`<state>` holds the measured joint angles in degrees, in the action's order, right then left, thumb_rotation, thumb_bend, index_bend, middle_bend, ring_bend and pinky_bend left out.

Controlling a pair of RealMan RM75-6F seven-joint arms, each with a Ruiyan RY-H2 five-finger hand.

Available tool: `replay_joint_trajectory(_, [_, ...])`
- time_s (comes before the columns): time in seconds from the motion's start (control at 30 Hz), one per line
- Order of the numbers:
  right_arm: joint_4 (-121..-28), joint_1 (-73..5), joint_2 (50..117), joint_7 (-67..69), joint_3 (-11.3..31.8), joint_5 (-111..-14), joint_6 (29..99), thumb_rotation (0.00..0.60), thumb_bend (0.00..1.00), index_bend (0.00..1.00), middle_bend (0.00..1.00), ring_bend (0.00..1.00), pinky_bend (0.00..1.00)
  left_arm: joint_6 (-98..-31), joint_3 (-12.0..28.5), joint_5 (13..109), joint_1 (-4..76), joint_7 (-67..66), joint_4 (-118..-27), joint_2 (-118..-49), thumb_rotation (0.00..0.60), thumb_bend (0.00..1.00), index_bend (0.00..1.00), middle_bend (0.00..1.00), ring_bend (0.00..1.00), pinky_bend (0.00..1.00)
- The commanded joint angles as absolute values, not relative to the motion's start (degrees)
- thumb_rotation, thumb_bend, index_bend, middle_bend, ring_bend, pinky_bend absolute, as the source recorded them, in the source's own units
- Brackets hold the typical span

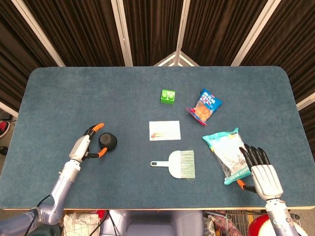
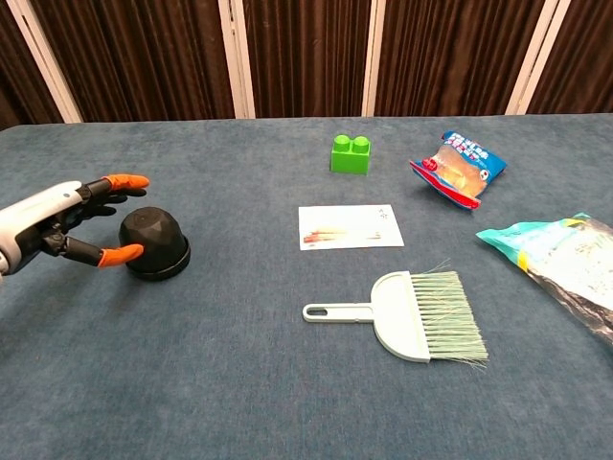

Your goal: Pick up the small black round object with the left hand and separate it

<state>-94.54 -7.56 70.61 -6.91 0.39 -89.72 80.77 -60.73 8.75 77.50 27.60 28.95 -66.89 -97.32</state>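
The small black round object, dome-shaped, sits on the blue table at the left. My left hand is just to its left, with orange-tipped fingers spread on either side of it. One fingertip is close against the object's near side; I cannot tell whether it touches. Nothing is lifted. At the table's right front, my right hand hovers with its fingers apart and its fingertips beside a pale blue bag. The chest view does not show the right hand.
Mid-table lie a white card and a pale green dustpan brush. Behind them are a green brick and a blue snack packet. The pale blue bag lies at the right front.
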Motion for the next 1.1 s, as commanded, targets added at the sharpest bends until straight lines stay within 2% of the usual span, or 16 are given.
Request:
replay_joint_trajectory(0.03, [-94.57, -7.59, 70.60, -6.85, 0.40, -89.74, 80.75, 0.600, 0.21, 0.00, 0.00, 0.01, 0.00, -60.71, 9.05, 77.03, 27.55, 28.68, -66.94, -97.38, 0.600, 0.56, 0.11, 0.09, 0.00, 0.00])
replay_joint_trajectory(0.4, [-94.78, -8.01, 70.34, -6.70, 0.88, -89.02, 80.15, 0.600, 0.21, 0.00, 0.00, 0.01, 0.00, -59.19, 9.79, 75.73, 28.96, 25.69, -66.84, -99.35, 0.600, 0.56, 0.11, 0.18, 0.00, 0.00])
replay_joint_trajectory(0.7, [-94.60, -7.61, 69.97, -5.78, 0.46, -89.57, 80.77, 0.600, 0.21, 0.00, 0.00, 0.01, 0.00, -61.69, 10.51, 75.94, 28.52, 25.06, -68.01, -99.95, 0.600, 0.58, 0.12, 0.28, 0.00, 0.00])
replay_joint_trajectory(0.97, [-94.69, -7.41, 70.27, -6.08, 0.21, -90.19, 81.23, 0.600, 0.21, 0.00, 0.00, 0.01, 0.00, -64.69, 11.15, 77.44, 28.06, 24.36, -73.12, -97.70, 0.600, 0.58, 0.13, 0.29, 0.00, 0.00])
replay_joint_trajectory(1.1, [-94.98, -7.71, 70.17, -6.18, 0.59, -89.68, 80.81, 0.600, 0.21, 0.00, 0.00, 0.01, 0.00, -63.86, 11.76, 76.95, 29.04, 22.66, -75.15, -97.75, 0.600, 0.58, 0.13, 0.29, 0.00, 0.00])
